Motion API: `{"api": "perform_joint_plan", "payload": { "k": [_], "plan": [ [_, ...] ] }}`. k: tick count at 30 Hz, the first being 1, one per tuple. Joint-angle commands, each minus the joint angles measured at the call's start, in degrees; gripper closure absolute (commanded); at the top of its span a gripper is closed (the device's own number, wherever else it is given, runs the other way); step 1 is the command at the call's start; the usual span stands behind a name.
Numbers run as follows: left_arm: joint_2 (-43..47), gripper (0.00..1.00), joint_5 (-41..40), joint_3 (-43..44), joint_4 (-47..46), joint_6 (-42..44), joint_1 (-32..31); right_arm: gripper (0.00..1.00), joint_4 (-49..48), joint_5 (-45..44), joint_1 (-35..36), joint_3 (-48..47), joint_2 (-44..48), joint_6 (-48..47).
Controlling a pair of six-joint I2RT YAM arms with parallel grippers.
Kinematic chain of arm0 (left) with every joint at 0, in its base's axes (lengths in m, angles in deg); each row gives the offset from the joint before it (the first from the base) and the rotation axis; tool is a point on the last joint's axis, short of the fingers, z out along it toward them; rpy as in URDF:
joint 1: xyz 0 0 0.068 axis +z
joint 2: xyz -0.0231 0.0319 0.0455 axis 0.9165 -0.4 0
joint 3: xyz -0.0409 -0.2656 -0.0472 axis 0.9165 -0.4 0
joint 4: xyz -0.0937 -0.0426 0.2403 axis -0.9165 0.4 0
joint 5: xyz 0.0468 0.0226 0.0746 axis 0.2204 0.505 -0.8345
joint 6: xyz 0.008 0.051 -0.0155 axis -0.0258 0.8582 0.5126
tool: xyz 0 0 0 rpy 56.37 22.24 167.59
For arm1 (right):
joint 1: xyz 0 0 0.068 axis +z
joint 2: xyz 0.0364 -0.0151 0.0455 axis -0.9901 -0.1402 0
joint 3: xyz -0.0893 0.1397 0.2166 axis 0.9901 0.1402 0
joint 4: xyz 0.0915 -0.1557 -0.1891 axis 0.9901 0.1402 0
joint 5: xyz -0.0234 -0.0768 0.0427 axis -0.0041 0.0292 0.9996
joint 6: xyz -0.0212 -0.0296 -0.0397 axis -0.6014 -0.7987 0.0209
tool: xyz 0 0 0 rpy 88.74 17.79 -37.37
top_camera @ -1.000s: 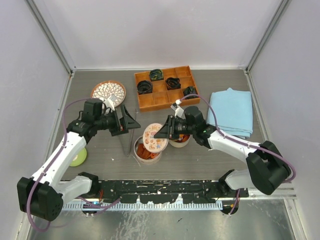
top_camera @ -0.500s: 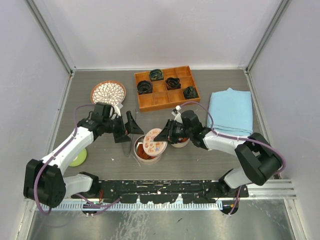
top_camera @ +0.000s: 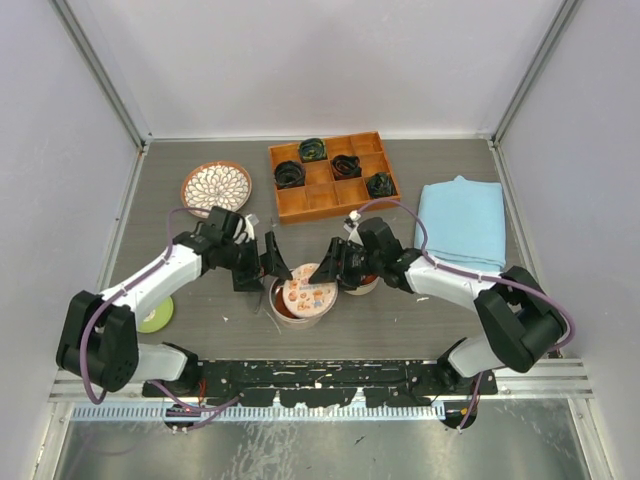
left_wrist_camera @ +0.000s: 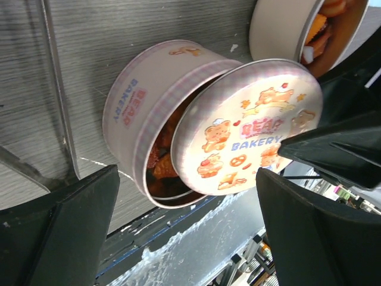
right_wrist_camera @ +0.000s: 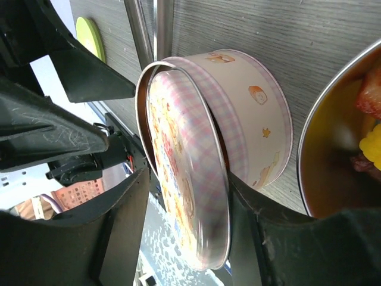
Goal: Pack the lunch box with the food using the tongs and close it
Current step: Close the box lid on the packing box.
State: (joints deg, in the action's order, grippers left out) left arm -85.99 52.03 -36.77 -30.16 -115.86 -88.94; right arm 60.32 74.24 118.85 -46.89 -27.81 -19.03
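The lunch box (top_camera: 282, 312) is a round pink tin (left_wrist_camera: 128, 113) holding orange and red food (left_wrist_camera: 156, 164). Its lid (top_camera: 308, 290), printed with bakery pictures (left_wrist_camera: 250, 131), leans tilted on the tin's rim. My right gripper (top_camera: 328, 270) is opening, the lid's edge between its fingers (right_wrist_camera: 189, 179). My left gripper (top_camera: 265, 270) stands open just left of the tin, its fingers either side of the tin and lid (left_wrist_camera: 186, 179), holding nothing. The tongs (left_wrist_camera: 59, 101) lie flat on the table beside the tin (right_wrist_camera: 156, 24). More food fills a metal bowl (top_camera: 360, 283).
A wooden tray (top_camera: 332, 175) with dark coiled lumps sits at the back. A patterned plate (top_camera: 216, 183) is back left, a blue cloth (top_camera: 462, 222) at the right, and a green disc (top_camera: 155, 318) lies near my left arm.
My left gripper has swung right and down to the tin's side. My right gripper has brought the lid lower onto the tin's rim.
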Motion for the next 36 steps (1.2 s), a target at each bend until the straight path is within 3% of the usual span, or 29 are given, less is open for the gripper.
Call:
{"api": "perform_joint_plan", "payload": {
  "k": [1,14,36],
  "plan": [
    [-0.72,0.02,-1.46,3.14,2.12,2.45,-0.45,0.42,5.62,-3.1,-0.17,-2.46,1.74,-3.79],
    [-4.73,0.03,-0.71,5.31,2.92,3.74,-2.49,0.28,18.01,-6.65,0.0,-8.14,3.21,-9.36],
    [-7.09,0.04,1.5,7.45,1.6,3.41,-3.73,0.25,32.72,-16.25,0.1,-14.09,5.73,-13.43]
  ]
}}
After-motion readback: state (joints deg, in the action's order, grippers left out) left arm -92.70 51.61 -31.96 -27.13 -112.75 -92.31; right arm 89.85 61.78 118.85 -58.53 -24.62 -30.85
